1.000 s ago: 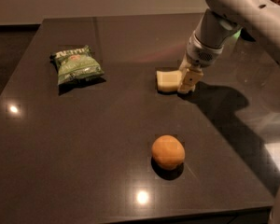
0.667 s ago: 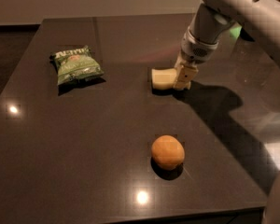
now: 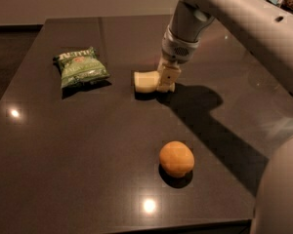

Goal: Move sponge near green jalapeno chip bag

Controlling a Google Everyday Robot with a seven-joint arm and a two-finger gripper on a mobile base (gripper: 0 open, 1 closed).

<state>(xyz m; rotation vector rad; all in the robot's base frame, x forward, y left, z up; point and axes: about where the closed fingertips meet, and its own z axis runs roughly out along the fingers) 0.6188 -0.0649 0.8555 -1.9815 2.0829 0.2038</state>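
Observation:
The sponge (image 3: 145,81) is a pale cream foam block near the middle of the dark table. My gripper (image 3: 166,81) comes down from the upper right and is shut on the sponge's right end, holding it at or just above the table surface. The green jalapeno chip bag (image 3: 79,67) lies flat at the table's left, a short gap to the left of the sponge. The sponge's right end is hidden by the fingers (image 3: 168,77).
A round orange fruit (image 3: 176,158) sits toward the table's front, below the sponge. My arm (image 3: 244,18) spans the upper right and casts a shadow across the right side. The dark table (image 3: 88,145) ends at the front edge near the frame's bottom.
My gripper has moved left with the sponge in it, closing the gap to the chip bag. The bag and the orange have not moved.

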